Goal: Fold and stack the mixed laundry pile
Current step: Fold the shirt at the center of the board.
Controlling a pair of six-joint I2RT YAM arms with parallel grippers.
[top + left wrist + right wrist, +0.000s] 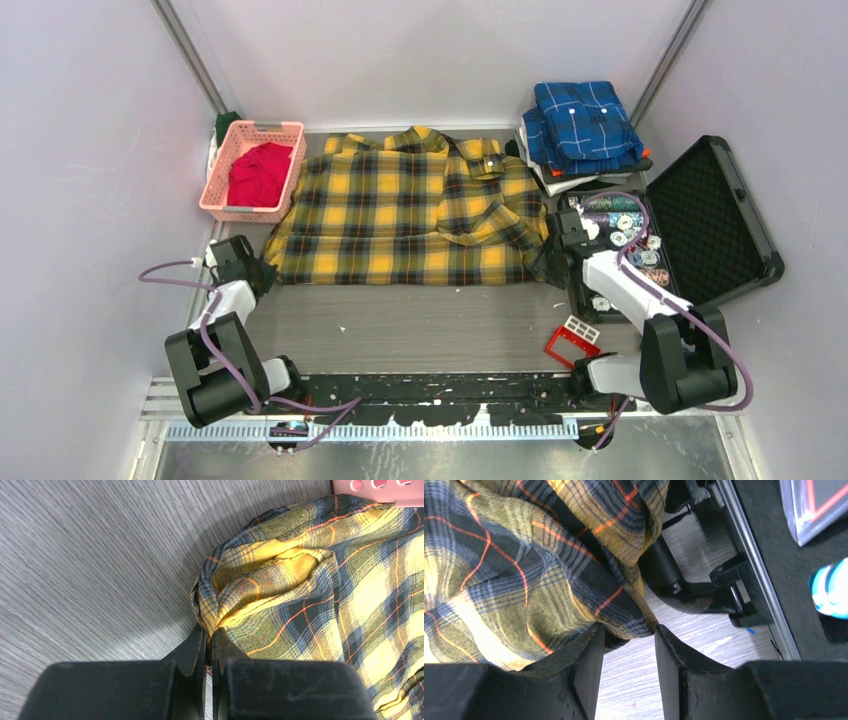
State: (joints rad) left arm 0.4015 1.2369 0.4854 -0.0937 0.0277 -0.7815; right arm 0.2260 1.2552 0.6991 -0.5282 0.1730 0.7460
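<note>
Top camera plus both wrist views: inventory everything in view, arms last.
yellow-and-black plaid button shirt: one, yellow and black, spread flat mid-table.
plain bright red T-shirt: one, red, crumpled inside the basket.
pink plastic lattice basket: one, pink, far left.
dark green item: one, green, behind the basket.
blue plaid shirt with white buttons: one, blue, folded atop a cloth stack, far right.
black hard case: one, black, open, right side.
small round chips: count unclear, mixed colours, in the case.
small red-and-white frame: one, red and white, by the right arm's base.
grey wood-grain table: one, grey, under everything.
left fingers: two, black, shut on the plaid shirt's near-left corner.
right fingers: two, black, open at the shirt's near-right corner.
</note>
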